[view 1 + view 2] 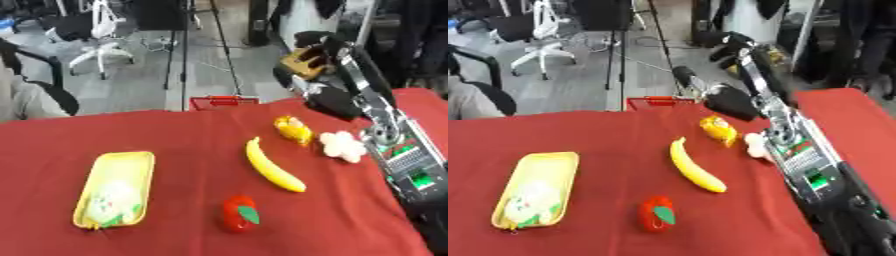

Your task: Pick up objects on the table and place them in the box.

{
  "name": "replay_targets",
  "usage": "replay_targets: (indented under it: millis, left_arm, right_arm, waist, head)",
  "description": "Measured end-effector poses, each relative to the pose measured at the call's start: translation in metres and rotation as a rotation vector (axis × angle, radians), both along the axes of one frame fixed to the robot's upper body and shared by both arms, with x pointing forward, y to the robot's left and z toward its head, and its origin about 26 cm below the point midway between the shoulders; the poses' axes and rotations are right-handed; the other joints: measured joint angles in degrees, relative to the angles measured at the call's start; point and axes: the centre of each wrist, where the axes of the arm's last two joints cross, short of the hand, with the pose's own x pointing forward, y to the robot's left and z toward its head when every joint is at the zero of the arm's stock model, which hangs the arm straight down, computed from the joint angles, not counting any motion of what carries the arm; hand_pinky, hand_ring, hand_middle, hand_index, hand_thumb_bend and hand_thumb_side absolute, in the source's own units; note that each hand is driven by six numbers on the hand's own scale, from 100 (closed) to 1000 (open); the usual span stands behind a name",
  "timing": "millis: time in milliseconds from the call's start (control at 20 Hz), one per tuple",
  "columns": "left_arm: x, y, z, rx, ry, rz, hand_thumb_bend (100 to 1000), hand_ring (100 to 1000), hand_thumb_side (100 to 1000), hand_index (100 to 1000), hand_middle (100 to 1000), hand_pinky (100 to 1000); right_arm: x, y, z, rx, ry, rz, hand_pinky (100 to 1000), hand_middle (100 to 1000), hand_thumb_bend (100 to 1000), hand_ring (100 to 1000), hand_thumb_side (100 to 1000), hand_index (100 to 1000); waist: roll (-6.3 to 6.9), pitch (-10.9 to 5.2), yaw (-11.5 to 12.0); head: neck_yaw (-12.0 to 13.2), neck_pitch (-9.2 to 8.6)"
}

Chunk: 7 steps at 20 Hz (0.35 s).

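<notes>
On your desk, a yellow banana lies near the centre, its ends pointing to 11 and 5 o'clock. At 12 to 1 o'clock from it you have a small yellow-orange item, and just beside that, at 4 o'clock, a white flower-shaped piece. A red fruit with a green leaf sits at 7 o'clock from the banana. Well apart at 9 o'clock lies a long yellow tray holding something white and green.

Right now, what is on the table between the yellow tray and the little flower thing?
In the left eye view, the banana lies between the yellow tray and the white flower-shaped thing, on the red cloth.
</notes>
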Motion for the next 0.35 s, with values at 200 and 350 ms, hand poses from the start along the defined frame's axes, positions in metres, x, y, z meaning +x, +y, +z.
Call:
replay_targets:
  millis: [200, 350]
  left_arm:
    - [-0.001, 0.002, -0.005, -0.007, 0.019, 0.004, 654, 729, 989, 776, 719, 614]
    - [-0.002, 0.003, -0.010, -0.011, 0.034, 0.007, 656, 730, 988, 775, 720, 614]
  right_arm:
    - [-0.014, -0.017, -0.017, 0.045, 0.017, -0.074, 669, 740, 569, 704, 660, 842]
    - [-0.023, -0.021, -0.025, 0.056, 0.030, -0.083, 666, 740, 568, 703, 651, 841]
  waist:
    - [1.25, 0.39, -2.2]
    - [1.73, 0.48, -3.5]
  head:
    - [0.9, 0.98]
    - [1.4, 1.49]
